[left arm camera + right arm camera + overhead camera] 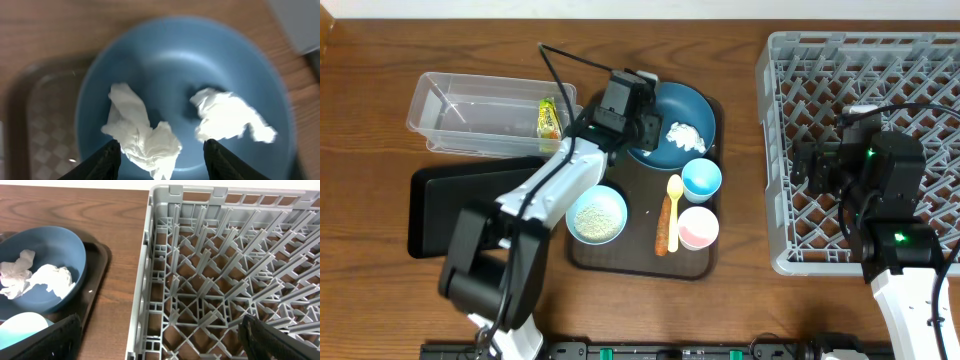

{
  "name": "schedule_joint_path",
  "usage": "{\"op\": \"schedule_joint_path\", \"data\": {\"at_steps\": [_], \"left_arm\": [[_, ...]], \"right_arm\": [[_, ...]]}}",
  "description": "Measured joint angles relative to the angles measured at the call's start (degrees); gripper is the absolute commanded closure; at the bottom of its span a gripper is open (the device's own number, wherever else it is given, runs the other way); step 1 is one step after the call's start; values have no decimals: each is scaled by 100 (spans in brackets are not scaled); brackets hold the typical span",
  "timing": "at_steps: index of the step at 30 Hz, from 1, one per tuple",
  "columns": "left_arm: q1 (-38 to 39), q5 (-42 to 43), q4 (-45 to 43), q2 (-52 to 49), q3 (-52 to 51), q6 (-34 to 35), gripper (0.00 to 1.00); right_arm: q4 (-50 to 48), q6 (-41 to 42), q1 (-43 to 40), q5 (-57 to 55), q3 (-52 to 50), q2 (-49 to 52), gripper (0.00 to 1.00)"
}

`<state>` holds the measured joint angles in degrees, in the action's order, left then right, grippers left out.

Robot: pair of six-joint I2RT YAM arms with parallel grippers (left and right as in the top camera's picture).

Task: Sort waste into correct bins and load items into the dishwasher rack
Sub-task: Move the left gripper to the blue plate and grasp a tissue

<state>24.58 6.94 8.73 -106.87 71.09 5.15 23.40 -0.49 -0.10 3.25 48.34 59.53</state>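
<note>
The dark blue plate (665, 110) holds two crumpled white tissues (687, 135). My left gripper (642, 132) is open just above the plate. In the left wrist view its fingers (162, 155) straddle the nearer tissue (142, 127), with the other tissue (227, 117) to the right. The snack wrapper (550, 117) lies in the clear tub (470, 115). The black bin (450, 210) sits below it. My right gripper (810, 165) is open and empty over the left edge of the grey rack (772, 120), which also shows in the right wrist view (225, 255).
On the brown tray (630, 255) stand a light blue bowl of rice (597, 215), a light blue cup (701, 178), a pink cup (698, 227), a pale yellow spoon (674, 195) and an orange carrot piece (664, 235).
</note>
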Motion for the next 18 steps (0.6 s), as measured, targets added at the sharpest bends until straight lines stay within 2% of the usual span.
{"op": "schedule_joint_path", "data": {"at_steps": [11,16,18], "left_arm": [[85,0,66,-435,0,0,44],[146,15,129,-501,0,20,55],[146,20,136,-546,0,4,62]], "right_arm": [[0,2,0,0,0,24,1],[2,0,0,-2,0,131,1],[4,0,0,-2,0,144,1]]}}
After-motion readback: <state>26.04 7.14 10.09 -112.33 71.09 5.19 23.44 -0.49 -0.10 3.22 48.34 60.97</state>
